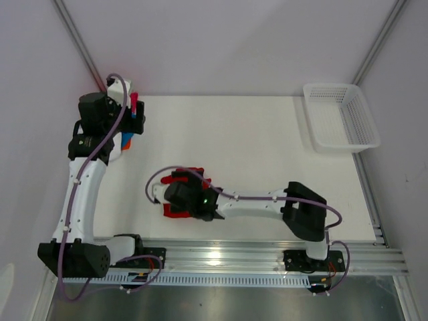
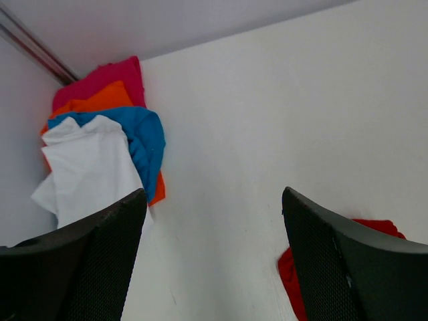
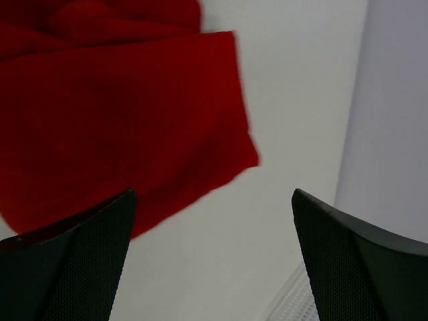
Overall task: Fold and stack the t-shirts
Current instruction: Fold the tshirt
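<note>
A plain red t-shirt [image 1: 175, 214] lies bunched at the front middle of the white table; it also shows in the right wrist view [image 3: 114, 114] and at the lower right of the left wrist view [image 2: 291, 269]. My right gripper [image 1: 179, 195] hovers over it, open and empty [image 3: 214, 261]. A pile of t-shirts [image 1: 128, 137] sits in the far left corner: pink [image 2: 107, 75], orange [image 2: 100, 100], blue [image 2: 144, 134] and white [image 2: 87, 167] on top. My left gripper [image 1: 127, 101] is above that pile, open and empty [image 2: 214, 261].
A white plastic mesh basket [image 1: 341, 117] stands at the far right of the table. Lilac walls close in the left, back and right sides. A metal rail [image 1: 254, 257] and slotted cable duct run along the near edge.
</note>
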Motion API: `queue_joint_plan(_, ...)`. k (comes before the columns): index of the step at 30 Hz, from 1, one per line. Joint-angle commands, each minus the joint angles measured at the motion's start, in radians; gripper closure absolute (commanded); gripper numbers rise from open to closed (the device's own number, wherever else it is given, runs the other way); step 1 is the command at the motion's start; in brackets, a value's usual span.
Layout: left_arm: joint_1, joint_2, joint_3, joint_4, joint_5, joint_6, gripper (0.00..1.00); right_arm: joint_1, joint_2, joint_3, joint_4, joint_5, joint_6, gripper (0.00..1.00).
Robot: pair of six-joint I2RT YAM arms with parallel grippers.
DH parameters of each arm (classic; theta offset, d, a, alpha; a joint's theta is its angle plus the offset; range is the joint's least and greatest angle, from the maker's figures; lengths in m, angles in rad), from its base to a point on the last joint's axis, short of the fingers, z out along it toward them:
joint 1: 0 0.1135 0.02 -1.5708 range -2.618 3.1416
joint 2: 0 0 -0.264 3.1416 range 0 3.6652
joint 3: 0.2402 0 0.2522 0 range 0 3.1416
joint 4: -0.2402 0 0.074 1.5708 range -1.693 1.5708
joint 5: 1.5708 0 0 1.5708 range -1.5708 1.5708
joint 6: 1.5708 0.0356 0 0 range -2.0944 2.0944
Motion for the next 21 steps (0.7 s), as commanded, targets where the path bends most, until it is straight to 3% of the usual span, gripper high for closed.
queue_joint_plan(1, 0.019, -0.054, 0.085, -0.009, -0.055, -0.026, 0.15, 0.031, 0.087, -0.107, 0.201, 0.075, -0.107, 0.01)
queue_joint_plan(6, 0.032, -0.083, 0.085, -0.030, -0.058, -0.009, 0.15, -0.004, 0.306, -0.208, 0.525, 0.119, -0.274, 0.01)
queue_joint_plan(9, 0.039, -0.095, 0.063, -0.033, -0.052, -0.004, 0.15, -0.064, 0.412, -0.176, 0.618, 0.130, -0.342, 0.01)
queue_joint_plan(15, 0.041, -0.096, 0.050, -0.046, -0.033, 0.007, 0.15, -0.180, 0.484, -0.006, 0.546, 0.099, -0.343, 0.01)
queue_joint_plan(21, 0.041, -0.097, 0.043, -0.043, -0.019, 0.016, 0.14, -0.216, 0.489, 0.140, 0.431, 0.067, -0.299, 0.01)
